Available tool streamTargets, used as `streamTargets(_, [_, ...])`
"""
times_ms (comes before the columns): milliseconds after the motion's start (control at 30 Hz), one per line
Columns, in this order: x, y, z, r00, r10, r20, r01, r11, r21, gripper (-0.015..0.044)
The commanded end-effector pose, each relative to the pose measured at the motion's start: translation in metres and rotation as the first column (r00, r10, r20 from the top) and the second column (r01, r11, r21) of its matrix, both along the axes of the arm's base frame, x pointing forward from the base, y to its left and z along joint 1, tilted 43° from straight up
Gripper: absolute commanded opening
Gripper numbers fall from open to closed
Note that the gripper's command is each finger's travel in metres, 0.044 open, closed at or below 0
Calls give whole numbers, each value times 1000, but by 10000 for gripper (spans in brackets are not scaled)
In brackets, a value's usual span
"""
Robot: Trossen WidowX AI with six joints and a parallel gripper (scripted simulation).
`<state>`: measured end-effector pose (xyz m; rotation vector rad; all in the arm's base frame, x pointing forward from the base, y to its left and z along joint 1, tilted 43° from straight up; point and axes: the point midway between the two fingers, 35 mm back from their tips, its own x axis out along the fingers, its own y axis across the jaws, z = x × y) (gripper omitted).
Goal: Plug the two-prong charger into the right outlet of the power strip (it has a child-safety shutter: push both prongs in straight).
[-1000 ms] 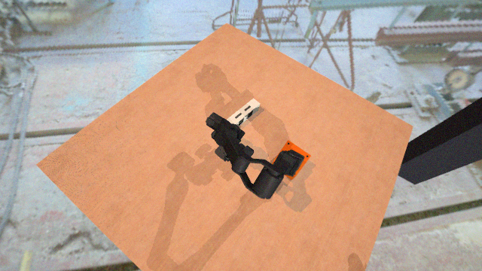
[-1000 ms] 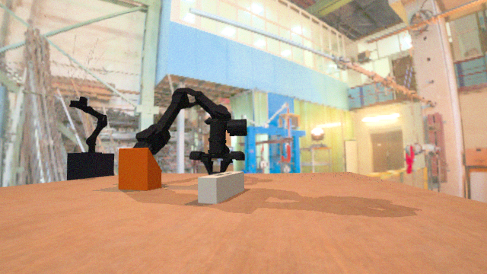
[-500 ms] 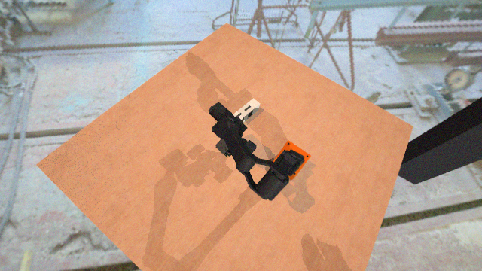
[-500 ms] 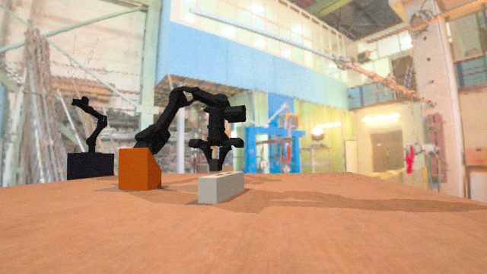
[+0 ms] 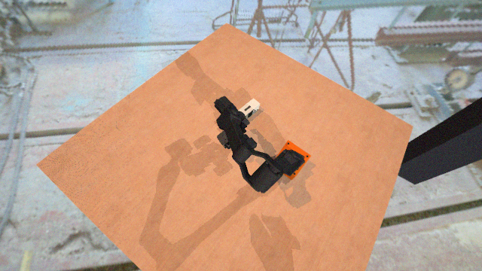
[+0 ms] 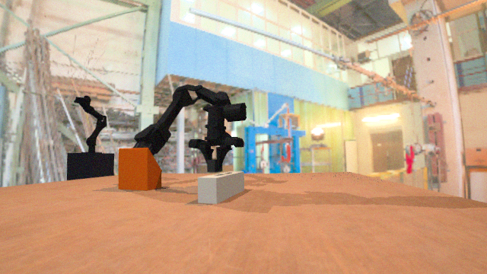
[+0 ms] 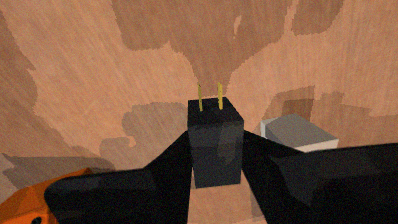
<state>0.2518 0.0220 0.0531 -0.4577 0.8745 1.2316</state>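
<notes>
My gripper is shut on the black two-prong charger. The two yellow prongs point away from the wrist, down towards the wooden table. The pale grey power strip lies on the table just to the right of the charger in the wrist view, apart from it. In the exterior view the gripper hangs close behind the strip, and the strip's slots face up. The top view shows the arm covering the charger and part of the strip.
The arm stands on an orange mount beside the strip. A black block stands off the table's edge, with a second dark arm on it in the exterior view.
</notes>
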Motion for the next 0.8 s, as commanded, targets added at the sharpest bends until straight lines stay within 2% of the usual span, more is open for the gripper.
streamTargets(0, [0, -8, -8, 997, -65, -52, 65, 998, -2, 0])
streamTargets(767, [-6, -41, -51, 882, -352, -314, 362, 932, -30, 0])
